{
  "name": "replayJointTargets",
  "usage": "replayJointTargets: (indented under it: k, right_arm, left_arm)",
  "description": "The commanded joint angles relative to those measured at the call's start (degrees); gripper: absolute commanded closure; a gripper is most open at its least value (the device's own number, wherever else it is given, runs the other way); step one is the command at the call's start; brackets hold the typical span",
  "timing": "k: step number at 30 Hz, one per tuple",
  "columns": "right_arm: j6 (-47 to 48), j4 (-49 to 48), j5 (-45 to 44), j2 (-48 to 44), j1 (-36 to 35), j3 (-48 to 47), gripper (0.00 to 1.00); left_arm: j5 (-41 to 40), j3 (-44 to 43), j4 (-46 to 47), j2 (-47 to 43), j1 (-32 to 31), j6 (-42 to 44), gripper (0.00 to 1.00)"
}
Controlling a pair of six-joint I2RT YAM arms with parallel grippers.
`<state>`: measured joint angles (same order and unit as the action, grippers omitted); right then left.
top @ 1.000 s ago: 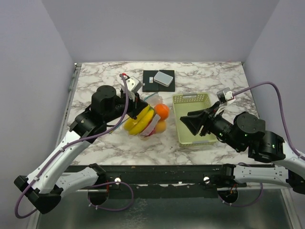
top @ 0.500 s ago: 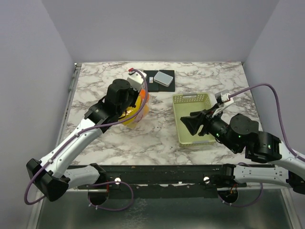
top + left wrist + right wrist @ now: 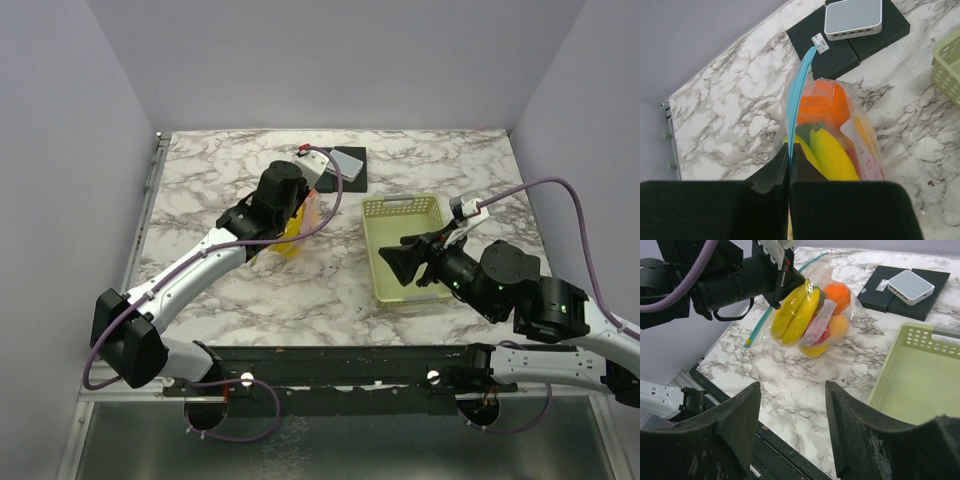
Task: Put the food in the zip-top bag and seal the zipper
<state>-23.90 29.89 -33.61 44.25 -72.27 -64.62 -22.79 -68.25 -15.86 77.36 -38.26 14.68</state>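
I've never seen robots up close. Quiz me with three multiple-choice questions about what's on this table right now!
1. Where are the toy fruits?
A) scattered loose
B) inside the zip-top bag
C) stacked in a bowl

2. What colour is the zipper?
A) red
B) black
C) light blue

3. What is the left gripper doing?
A) pinching the zipper
B) hanging open
C) holding a spoon

Answers:
1 B, the fruits show through the clear plastic.
2 C, a light blue strip lines the bag's mouth.
3 A, the left wrist view shows its jaws closed on that strip.
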Motion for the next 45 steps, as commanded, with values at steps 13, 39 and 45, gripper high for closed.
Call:
replayJointTargets:
  k: [13, 39, 45]
  right_arm:
    - [-0.48, 3.65, -0.91, -2.56, 0.16, 1.07, 0.39]
    - [-2.95, 7.28, -0.98, -4.09, 0.20, 5.40, 0.29]
    - [-4.11, 7.87, -1.80, -3.24, 0.15, 8.23, 0.23]
  left_arm:
    - [18.50, 10.29, 3.82, -2.48, -5.32, -16.80, 1.00]
    - [11.37, 26.66, 8.88, -3.09, -13.00, -35.65, 0.86]
    - [9.56, 27.26, 9.61, -3.69, -13.06, -37.24, 0.55]
